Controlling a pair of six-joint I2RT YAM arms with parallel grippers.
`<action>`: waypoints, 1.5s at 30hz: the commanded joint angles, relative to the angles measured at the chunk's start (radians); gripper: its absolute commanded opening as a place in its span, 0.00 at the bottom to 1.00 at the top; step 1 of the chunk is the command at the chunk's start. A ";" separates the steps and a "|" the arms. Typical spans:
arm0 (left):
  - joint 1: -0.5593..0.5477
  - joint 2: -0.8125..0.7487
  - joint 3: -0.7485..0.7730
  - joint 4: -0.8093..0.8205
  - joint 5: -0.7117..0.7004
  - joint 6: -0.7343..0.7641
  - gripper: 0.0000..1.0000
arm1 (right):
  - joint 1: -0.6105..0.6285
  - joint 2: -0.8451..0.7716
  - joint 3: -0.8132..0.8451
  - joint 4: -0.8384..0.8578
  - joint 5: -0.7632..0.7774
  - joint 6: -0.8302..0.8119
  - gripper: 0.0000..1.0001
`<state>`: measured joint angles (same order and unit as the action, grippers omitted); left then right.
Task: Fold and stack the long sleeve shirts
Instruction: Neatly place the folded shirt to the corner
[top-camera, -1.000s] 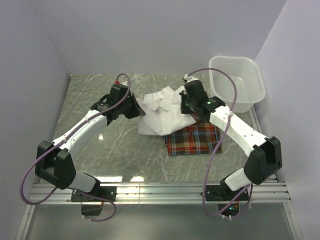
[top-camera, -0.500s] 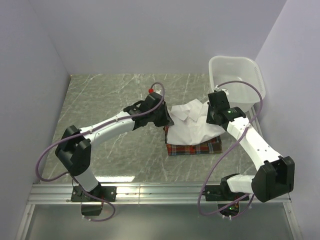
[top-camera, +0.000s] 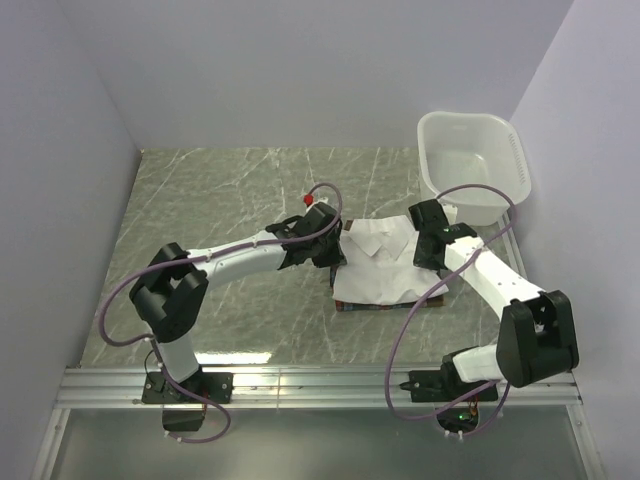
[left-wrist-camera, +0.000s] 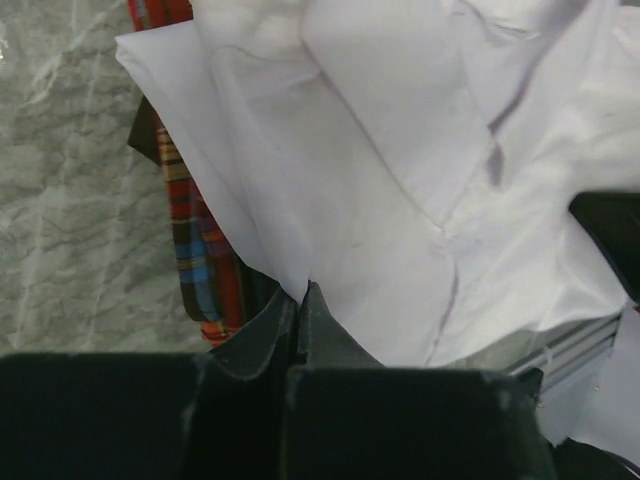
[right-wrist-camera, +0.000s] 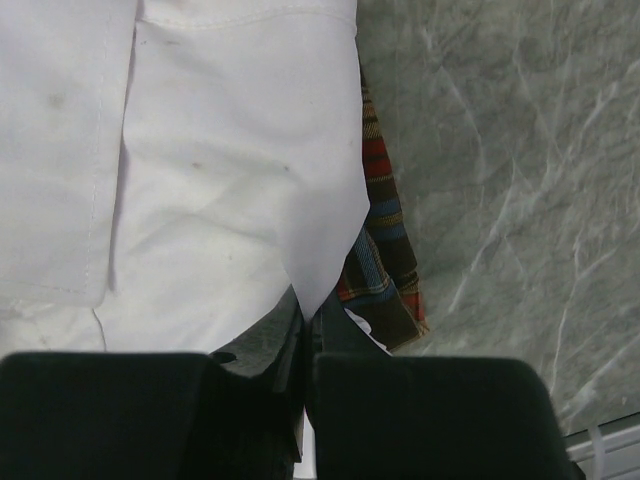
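The white shirt (top-camera: 385, 268) lies flat on top of the plaid shirt (top-camera: 346, 304) at the centre-right of the table (top-camera: 220, 190). Only narrow strips of plaid show past the near and side edges of the white cloth.

The left tool (left-wrist-camera: 303, 298) is at the left edge of the white shirt. Its fingers are pressed together, pinching a fold of the white cloth. The plaid edge (left-wrist-camera: 190, 250) lies just beside them.

The right tool (right-wrist-camera: 310, 312) is at the right edge. Its fingers are pressed together on a point of white cloth, above the plaid corner (right-wrist-camera: 385, 240).

A white basin (top-camera: 505, 200) stands at the far right corner, near the shirts but apart from them.
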<state>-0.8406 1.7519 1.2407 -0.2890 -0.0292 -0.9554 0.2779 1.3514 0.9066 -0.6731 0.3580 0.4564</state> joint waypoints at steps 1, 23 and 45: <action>-0.002 0.029 -0.001 0.019 -0.052 -0.005 0.01 | -0.017 0.008 0.009 0.017 0.064 0.050 0.00; 0.000 -0.138 0.045 -0.070 -0.060 -0.033 0.69 | -0.094 -0.205 0.072 0.036 -0.131 0.165 0.50; 0.040 0.005 -0.029 0.053 -0.015 -0.032 0.42 | -0.416 -0.150 -0.163 0.252 -0.360 0.137 0.46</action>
<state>-0.7990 1.8408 1.1950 -0.2390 -0.0326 -0.9859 -0.1371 1.2587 0.6724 -0.4084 -0.0311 0.6411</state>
